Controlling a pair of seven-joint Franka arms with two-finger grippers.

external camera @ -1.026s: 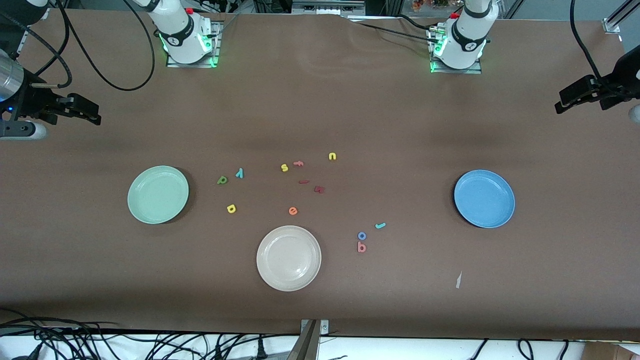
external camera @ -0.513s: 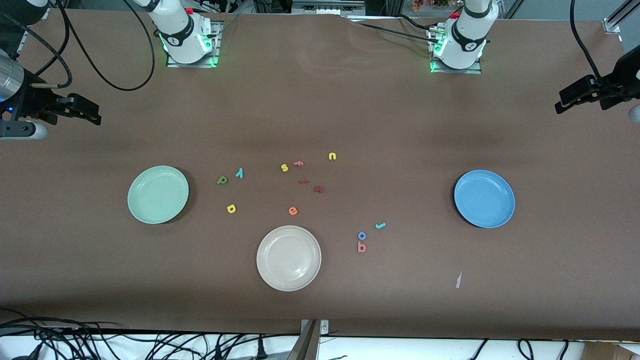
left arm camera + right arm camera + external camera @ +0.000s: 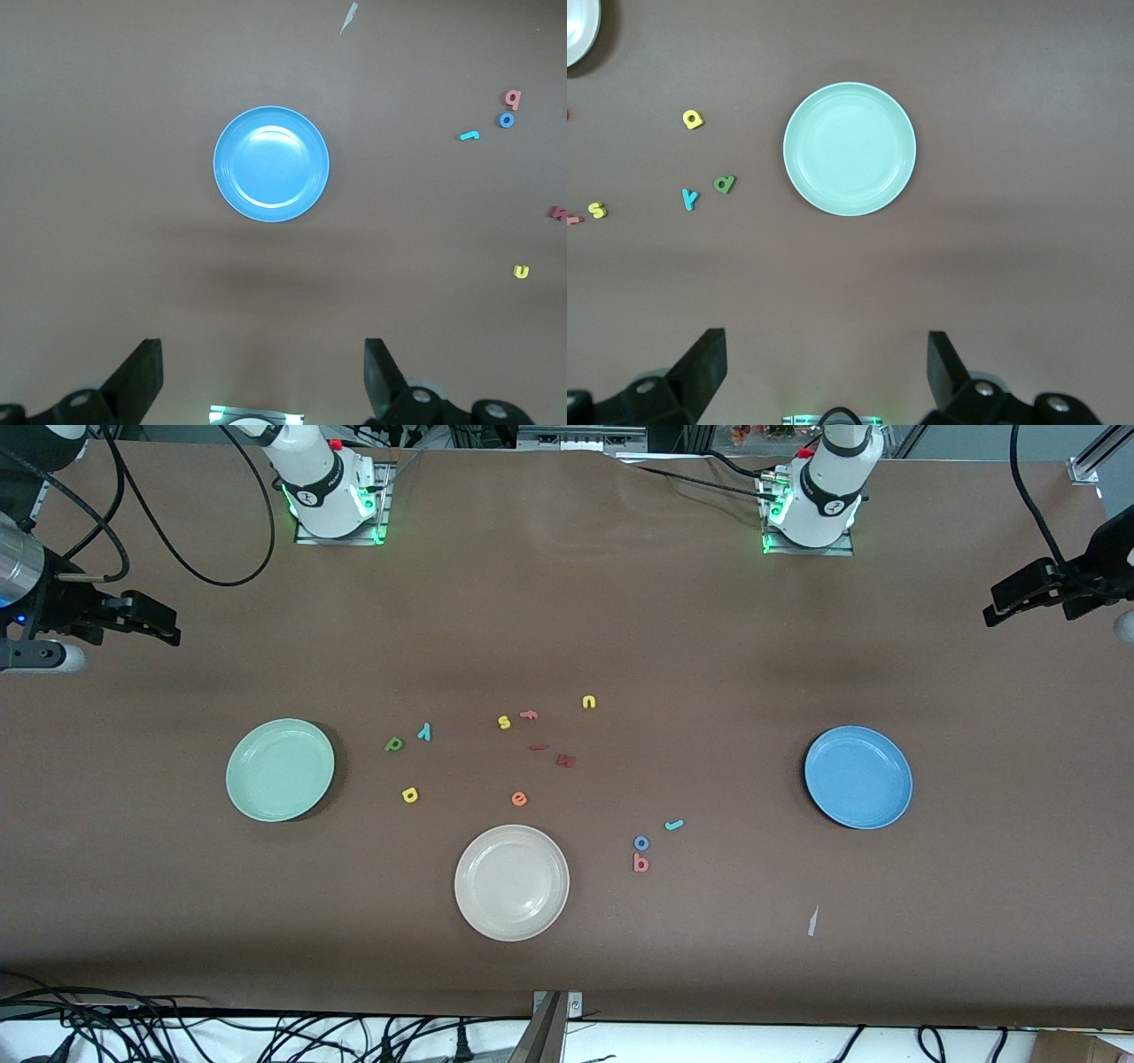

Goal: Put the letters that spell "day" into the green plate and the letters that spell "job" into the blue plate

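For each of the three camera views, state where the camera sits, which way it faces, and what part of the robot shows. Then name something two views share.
Front view: high, across the table, facing the arm bases; both arms wait at the table's ends, right end effector, left end effector.
Left wrist view: looks straight down on the blue plate; open fingers frame the edge.
Right wrist view: looks straight down on the green plate; open fingers show.
Shared: the yellow "n" appears in the front and left wrist views.
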